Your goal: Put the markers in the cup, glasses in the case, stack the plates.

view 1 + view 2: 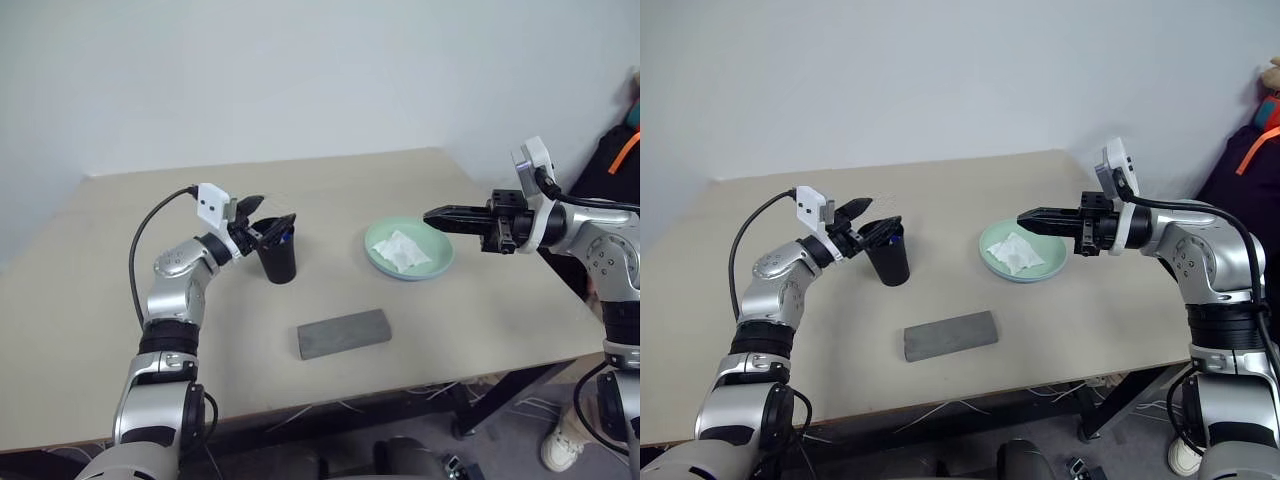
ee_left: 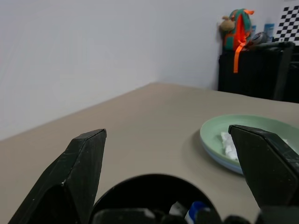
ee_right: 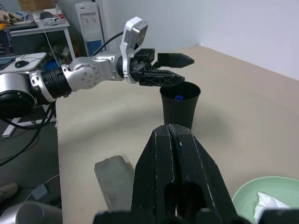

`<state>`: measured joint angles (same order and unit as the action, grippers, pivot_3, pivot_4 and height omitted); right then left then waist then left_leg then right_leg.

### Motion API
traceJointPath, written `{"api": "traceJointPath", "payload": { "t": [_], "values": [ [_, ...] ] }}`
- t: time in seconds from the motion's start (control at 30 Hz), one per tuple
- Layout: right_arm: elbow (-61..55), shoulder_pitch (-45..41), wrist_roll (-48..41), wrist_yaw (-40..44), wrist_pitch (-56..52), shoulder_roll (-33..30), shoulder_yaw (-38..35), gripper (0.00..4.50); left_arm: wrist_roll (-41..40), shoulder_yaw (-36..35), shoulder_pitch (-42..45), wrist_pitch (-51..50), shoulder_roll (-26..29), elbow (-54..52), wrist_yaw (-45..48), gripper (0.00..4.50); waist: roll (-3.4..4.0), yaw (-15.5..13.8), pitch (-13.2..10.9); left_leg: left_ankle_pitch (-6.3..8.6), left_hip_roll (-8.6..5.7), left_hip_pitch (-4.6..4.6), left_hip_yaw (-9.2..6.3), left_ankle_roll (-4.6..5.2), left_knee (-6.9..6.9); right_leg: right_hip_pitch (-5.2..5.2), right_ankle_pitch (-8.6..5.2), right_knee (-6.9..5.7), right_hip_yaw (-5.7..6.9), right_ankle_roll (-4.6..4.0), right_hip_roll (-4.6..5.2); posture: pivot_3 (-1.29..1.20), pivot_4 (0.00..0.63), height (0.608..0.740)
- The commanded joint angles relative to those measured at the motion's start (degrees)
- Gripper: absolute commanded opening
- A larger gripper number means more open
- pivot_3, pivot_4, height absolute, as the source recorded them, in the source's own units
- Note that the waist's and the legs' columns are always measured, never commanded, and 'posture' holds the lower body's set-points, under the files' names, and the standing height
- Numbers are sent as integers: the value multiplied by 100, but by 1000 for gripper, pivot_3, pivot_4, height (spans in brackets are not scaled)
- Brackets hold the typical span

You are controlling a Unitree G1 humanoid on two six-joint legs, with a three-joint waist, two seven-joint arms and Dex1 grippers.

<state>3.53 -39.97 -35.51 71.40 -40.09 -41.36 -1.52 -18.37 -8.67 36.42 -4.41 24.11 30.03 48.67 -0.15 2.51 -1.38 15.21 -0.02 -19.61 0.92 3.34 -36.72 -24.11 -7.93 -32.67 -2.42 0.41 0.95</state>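
The black cup (image 1: 278, 257) stands upright on the table, left of centre. The markers stand inside it, a blue cap (image 3: 178, 98) showing at the rim. My left gripper (image 1: 268, 217) hangs open just over the cup's mouth, nothing between its fingers. The grey case (image 1: 343, 332) lies closed nearer the front edge. The mint green plate (image 1: 441, 250) rests on a light blue plate, whose rim (image 2: 223, 160) shows beneath it. My right gripper (image 1: 435, 215) is shut and empty, hovering level above the plates and pointing left. The glasses are out of view.
A crumpled white tissue (image 1: 404, 251) lies in the green plate. The beige table (image 1: 120, 260) meets a white wall at the back. To the right, past the table's edge, stands a dark chair with an orange strap (image 1: 622, 150).
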Motion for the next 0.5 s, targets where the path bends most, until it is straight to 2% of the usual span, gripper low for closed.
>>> {"api": "traceJointPath", "payload": {
  "t": [0.03, 0.27, 0.5],
  "values": [
    [-90, -145, -50, 2, 64, -65, -166, 0, -452, -120, -18, -628, 346, -957, 332, 4474, 0, 5, 0, 0, 0, -1, 0, 0, 0, 0, 0, 0, 0, 0, 0, 0, 0, 735],
    [81, -191, 28, -24, 185, -166, -263, 0, -979, -569, -1104, -1353, 1609, -1930, 1238, 4474, 5, 62, 1, 0, 12, 15, 10, 0, 28, -9, -3, -3, 1, -4, -4, 0, 0, 735],
    [291, -203, 111, -16, 276, -187, -300, 0, -1411, -1105, -2159, -1696, 2003, -2588, 1429, 4474, 0, 1, -2, 2, 60, 0, 16, -3, 13, -15, -5, 2, 15, -7, 5, 0, 0, 735]
  ]
}}
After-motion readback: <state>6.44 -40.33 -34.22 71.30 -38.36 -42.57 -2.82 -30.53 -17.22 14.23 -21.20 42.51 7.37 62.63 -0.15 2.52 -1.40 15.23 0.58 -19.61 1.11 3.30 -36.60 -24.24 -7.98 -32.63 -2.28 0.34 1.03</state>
